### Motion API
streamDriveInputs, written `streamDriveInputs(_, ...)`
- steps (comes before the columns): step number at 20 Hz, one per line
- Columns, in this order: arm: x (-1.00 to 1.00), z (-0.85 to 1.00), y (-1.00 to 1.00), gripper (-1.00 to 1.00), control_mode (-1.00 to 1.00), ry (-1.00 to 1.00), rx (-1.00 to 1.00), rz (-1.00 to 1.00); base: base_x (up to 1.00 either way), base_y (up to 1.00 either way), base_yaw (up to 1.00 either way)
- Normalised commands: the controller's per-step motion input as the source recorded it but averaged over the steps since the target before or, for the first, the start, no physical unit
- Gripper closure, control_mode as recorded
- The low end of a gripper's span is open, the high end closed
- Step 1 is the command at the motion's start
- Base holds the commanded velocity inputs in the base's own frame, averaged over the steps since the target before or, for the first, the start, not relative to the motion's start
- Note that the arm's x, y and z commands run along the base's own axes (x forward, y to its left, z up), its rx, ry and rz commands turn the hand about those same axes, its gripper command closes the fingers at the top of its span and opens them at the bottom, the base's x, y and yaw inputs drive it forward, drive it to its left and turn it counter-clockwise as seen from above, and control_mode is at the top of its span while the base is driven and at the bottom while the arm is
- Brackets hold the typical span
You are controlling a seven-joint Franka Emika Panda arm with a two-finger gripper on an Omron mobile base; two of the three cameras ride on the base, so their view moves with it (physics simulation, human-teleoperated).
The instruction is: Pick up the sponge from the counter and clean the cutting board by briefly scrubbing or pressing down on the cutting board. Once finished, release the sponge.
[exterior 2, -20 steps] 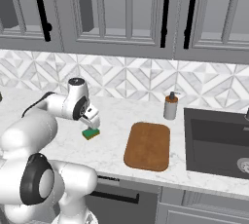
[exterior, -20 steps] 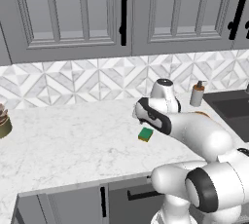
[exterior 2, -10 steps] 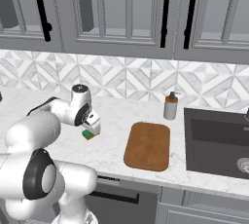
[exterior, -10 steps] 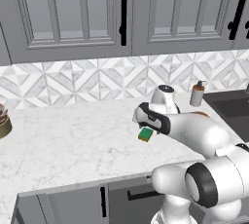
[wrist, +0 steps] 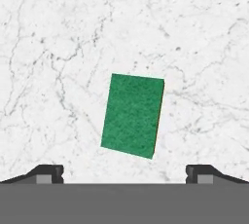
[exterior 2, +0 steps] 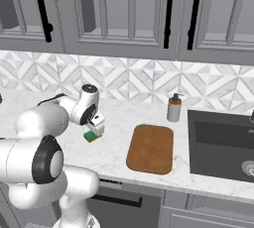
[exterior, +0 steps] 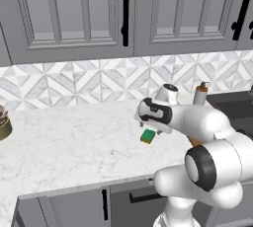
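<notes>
The gripper (wrist: 124, 172) hangs directly above the sponge (wrist: 133, 115), jaws spread wide and holding nothing. In the hand view the two dark fingertips (wrist: 46, 173) rise at the lower left and lower right of the frame, and the green pad sits in the middle between their lines, lying flat on the white marble worktop (wrist: 58, 38). The sponge is turned slightly off square to the fingers, with a thin yellow edge showing along its right side. That wide spread looks chosen so the fingers can drop past both long sides with room to spare.

In the left base view the sponge (exterior: 147, 135) lies just below the hand (exterior: 152, 114), right of centre in the frame. In the right base view the sponge (exterior 2: 90, 136) shows at centre left, tucked under the gripper (exterior 2: 95, 124), with the worktop (exterior 2: 119, 118) running on to the right. The wooden cutting board (exterior 2: 151, 148) lies well apart from it toward the right of that frame, near the soap dispenser (exterior 2: 173, 108) and beside the dark sink (exterior 2: 225, 145).

Judging by this, the pick-up has not yet been made: a further rise to line up again should come next, then a descent and a squeeze. The slight twist of the sponge may make the fingers catch it unevenly.
</notes>
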Motion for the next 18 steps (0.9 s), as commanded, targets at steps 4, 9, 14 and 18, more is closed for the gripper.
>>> streamDriveInputs(4, 0.01, 0.36, 0.03, -1.00, -1.00, 0.14, -0.06, 0.00, 0.00, 0.00, 0.00)
streamDriveInputs(9, -0.07, 0.18, 0.00, -1.00, -1.00, 0.08, -0.08, 0.00, 0.00, 0.00, 0.00)
streamDriveInputs(14, -0.17, -0.03, -0.05, -1.00, -1.00, 0.19, -0.03, 0.00, 0.00, 0.00, 0.00)
streamDriveInputs(18, -0.03, -0.05, -0.06, -1.00, -1.00, 0.03, 0.00, 0.00, 0.00, 0.00, 0.00)
